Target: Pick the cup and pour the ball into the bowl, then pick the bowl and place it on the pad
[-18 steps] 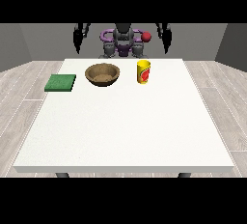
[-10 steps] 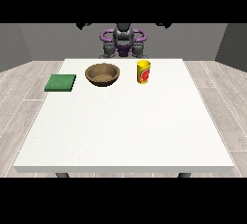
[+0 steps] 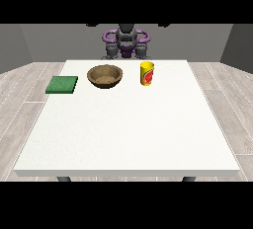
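Cup [image 3: 147,73] stands upright on the white table [image 3: 128,134], yellow with a red patch on its side, up toward one o'clock from the table's middle and near the far edge. I cannot see inside it from this angle, so I cannot tell whether the ball is there. Just to its nine o'clock sits the brown bowl [image 3: 105,75], rim up, apart from the cup with a strip of bare table between them. Farther out at nine o'clock from the bowl lies the green pad [image 3: 62,84], flat on the table close to the edge at the view's left, not touching the bowl.

Behind the far edge, at twelve o'clock, I see the robot's torso [image 3: 126,43], grey with purple rings at the shoulders. Of the hands I get only dark slivers at the very top of the scene: one at the view's left [image 3: 93,25] and one at the view's right [image 3: 163,25], both raised high and well apart from the cup, bowl and pad. Neither shows enough for me to tell whether it is open or closed, and neither holds anything that I can see.
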